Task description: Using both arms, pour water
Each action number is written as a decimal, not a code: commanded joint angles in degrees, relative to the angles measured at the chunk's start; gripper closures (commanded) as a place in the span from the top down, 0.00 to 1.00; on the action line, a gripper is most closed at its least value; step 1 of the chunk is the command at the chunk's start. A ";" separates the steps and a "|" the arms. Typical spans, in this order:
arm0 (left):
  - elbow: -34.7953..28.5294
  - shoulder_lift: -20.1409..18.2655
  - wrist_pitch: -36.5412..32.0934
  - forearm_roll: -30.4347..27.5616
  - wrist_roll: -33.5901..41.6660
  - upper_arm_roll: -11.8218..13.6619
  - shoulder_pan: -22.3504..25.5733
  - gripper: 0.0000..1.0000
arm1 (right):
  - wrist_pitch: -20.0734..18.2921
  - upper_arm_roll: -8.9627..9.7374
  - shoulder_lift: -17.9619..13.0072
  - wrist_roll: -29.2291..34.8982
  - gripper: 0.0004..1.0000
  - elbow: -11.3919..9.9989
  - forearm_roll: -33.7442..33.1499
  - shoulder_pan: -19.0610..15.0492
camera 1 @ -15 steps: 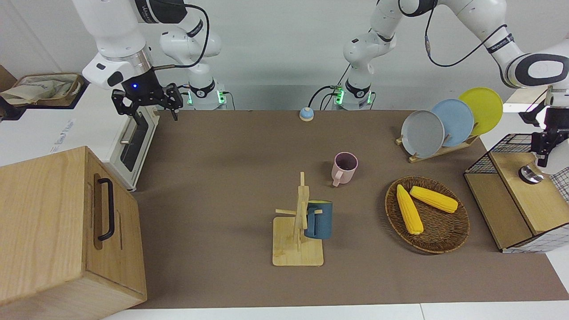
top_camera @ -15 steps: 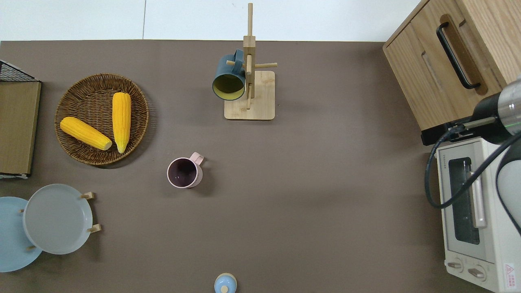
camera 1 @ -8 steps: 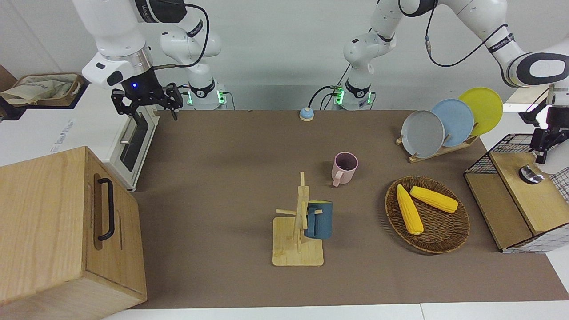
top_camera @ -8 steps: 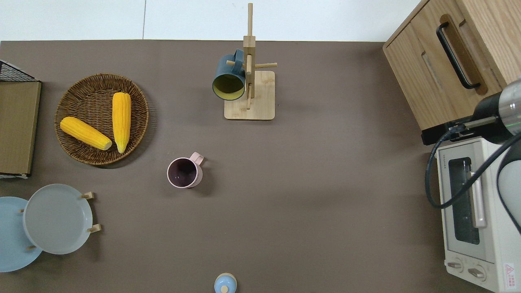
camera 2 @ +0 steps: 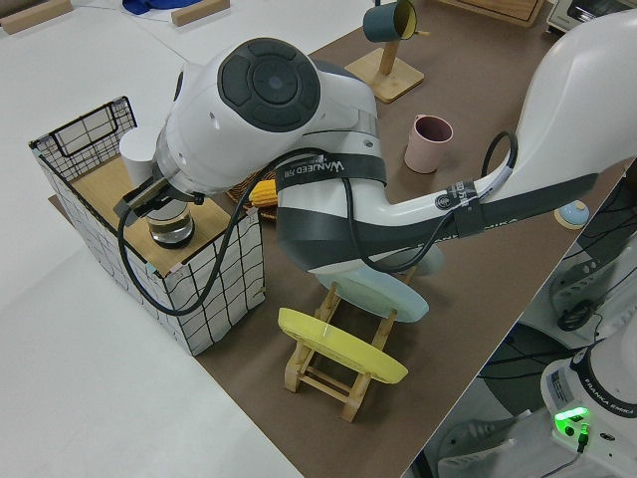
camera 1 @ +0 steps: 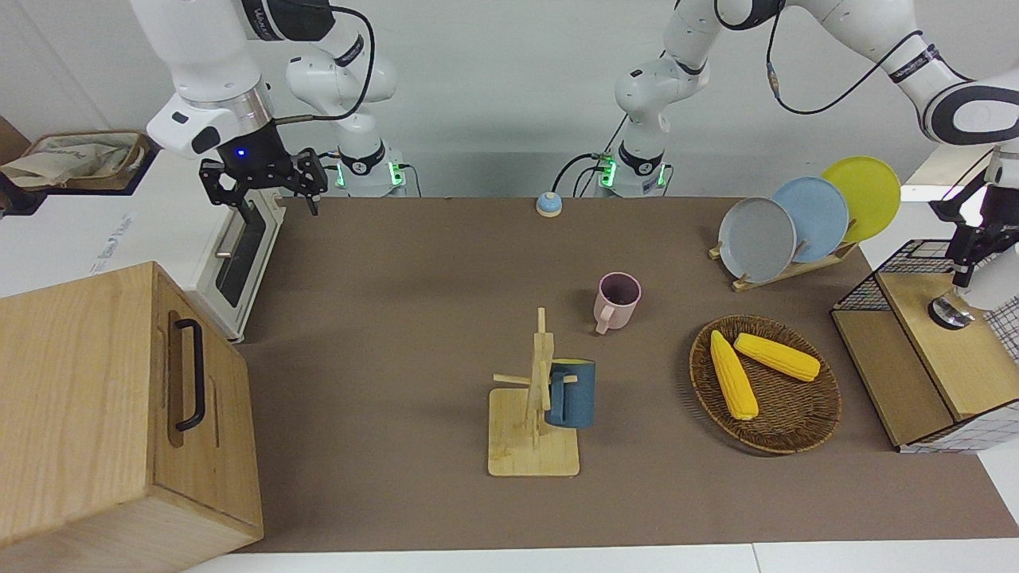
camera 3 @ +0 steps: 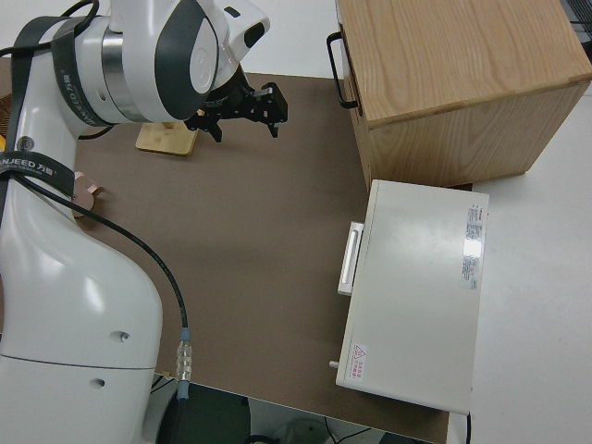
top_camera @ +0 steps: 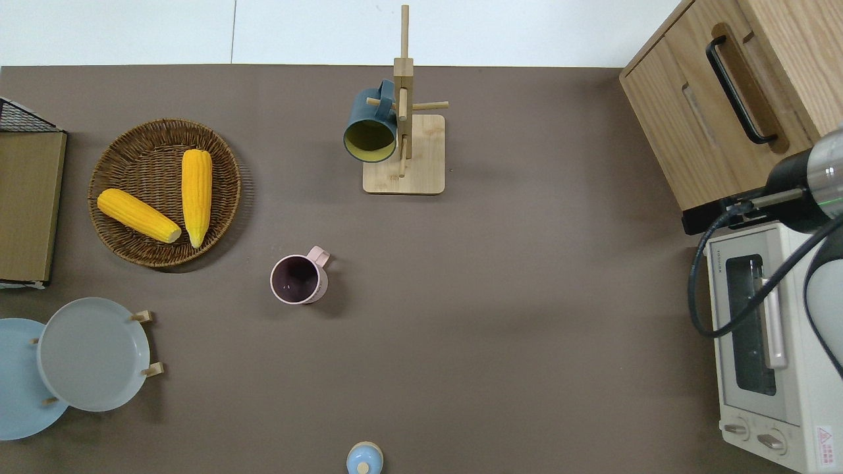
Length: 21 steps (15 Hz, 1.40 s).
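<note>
Brown matting covers the table (camera 1: 414,286), with white surface showing along the edge farthest from the robots. Left gripper (camera 1: 973,256) hangs over the wire basket (camera 1: 896,263) at the left arm's end of the table, just above a small steel cup (camera 1: 950,312) standing on the wooden shelf (camera 1: 947,350) inside it; how its fingers stand I cannot tell, and nothing seems to be held. Right gripper (camera 1: 263,181) is in the air by the white toaster oven (top_camera: 757,342) at the right arm's end, blue light lit, its black fingers (camera 3: 274,104) spread apart and holding nothing. A pink mug (top_camera: 298,279) stands upright near the middle of the mat, handle turned away from the robots. Farther from the robots, a dark blue mug (top_camera: 370,124) hangs on the wooden mug tree (top_camera: 403,131). Two corn cobs (top_camera: 164,201) lie in a woven tray (top_camera: 118,151) between the pink mug and the wire basket. Grey, blue and yellow plates (camera 1: 804,216) stand on edge in a wooden rack, nearer to the robots than the tray. A small blue bell (camera 1: 548,204) sits at the mat's edge nearest the robots, and a wooden cabinet (camera 1: 103,398) stands beside the oven
</note>
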 commanded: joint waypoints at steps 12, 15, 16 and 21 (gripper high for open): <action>5.49 -0.46 -17.57 8.65 -10.56 1.63 0.45 0.99 | -0.78 -0.04 -0.24 -1.21 0.99 0.33 0.63 -0.09; 6.81 -2.57 -21.10 11.82 -12.94 1.37 -0.43 0.99 | -0.78 -0.04 -0.24 -1.21 0.99 0.33 0.72 -0.09; 6.90 -3.27 -22.24 13.05 -14.25 1.10 -0.43 0.99 | -0.78 -0.04 -0.24 -1.21 0.99 0.33 0.63 -0.09; 7.69 -6.43 -25.94 18.15 -19.88 -0.74 -1.92 0.99 | -0.78 -0.04 -0.24 -1.21 0.99 0.33 0.63 -0.09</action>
